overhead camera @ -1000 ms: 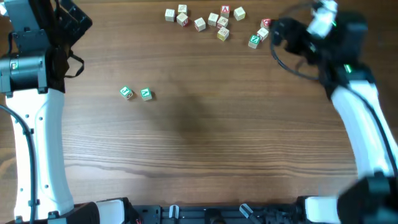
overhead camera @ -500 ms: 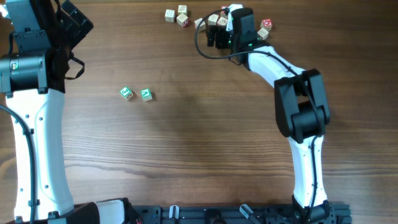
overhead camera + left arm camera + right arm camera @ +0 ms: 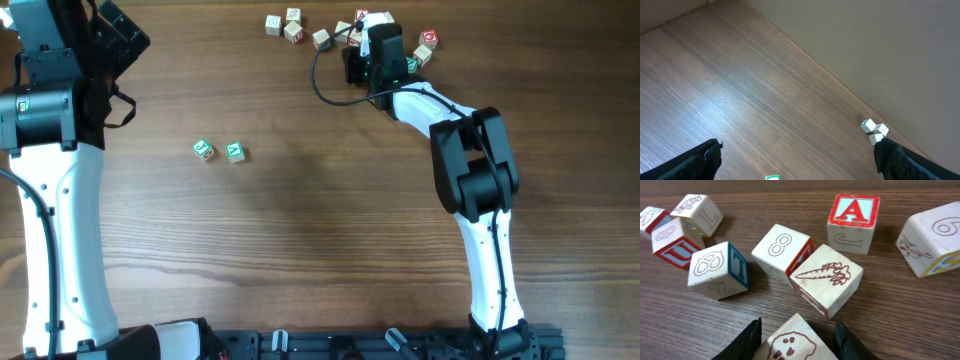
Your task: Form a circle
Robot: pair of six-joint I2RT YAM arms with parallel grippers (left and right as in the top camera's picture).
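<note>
The circle (image 3: 234, 152) stands at two seemingly light, hard wooden cubes at nine o'clock as the right gripper (image 3: 799, 327) flanks a spotted cube (image 3: 790, 347) by its corners, clamp unclear, left gripper (image 3: 797, 147) splayed empty.

The right gripper (image 3: 797, 341) swings in from the right over the cube pile (image 3: 782, 250) and narrows its jaws onto a brown-spotted cube (image 3: 790, 330).
</note>
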